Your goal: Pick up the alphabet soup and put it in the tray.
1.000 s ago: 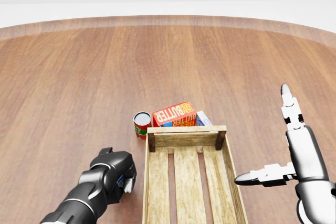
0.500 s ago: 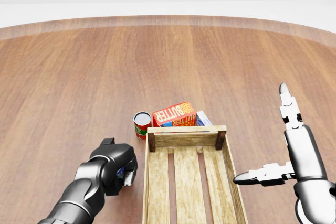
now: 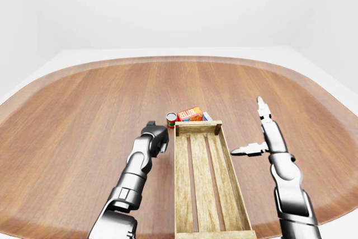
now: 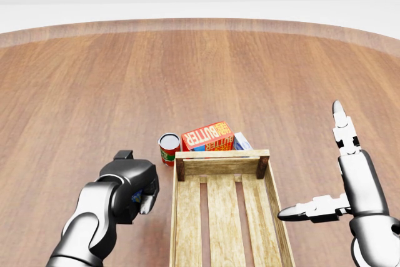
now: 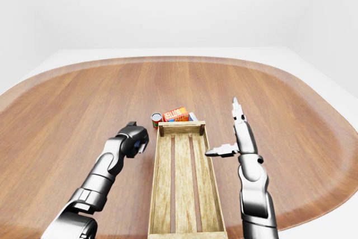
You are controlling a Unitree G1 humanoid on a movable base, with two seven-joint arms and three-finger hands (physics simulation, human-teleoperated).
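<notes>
The alphabet soup (image 4: 169, 147), a small dark blue can, is in the left hand, just beside the left side of the tray (image 4: 273, 189) in the head view. It is outside the tray, and the left hand grips it.

The tray is a slatted wooden crate lying lengthwise toward the bottom of the view. Nothing lies on its visible slats. A red-and-orange butter box (image 4: 208, 136) rests against the tray's top end wall, immediately right of a small red can. A pale blue-and-white carton (image 4: 242, 141) shows partly behind the butter box.

The left hand (image 4: 136, 189) sits low at the left side of the tray, below and left of the red can, clear of it. Its fingers are curled in toward the palm, and it holds the blue can, partly seen between them. Whether it touches the table cannot be told.

The right hand (image 4: 334, 176) is on the right of the tray, spread wide: one finger points upward, another extends sideways toward the tray's right wall without touching it. It holds nothing.
</notes>
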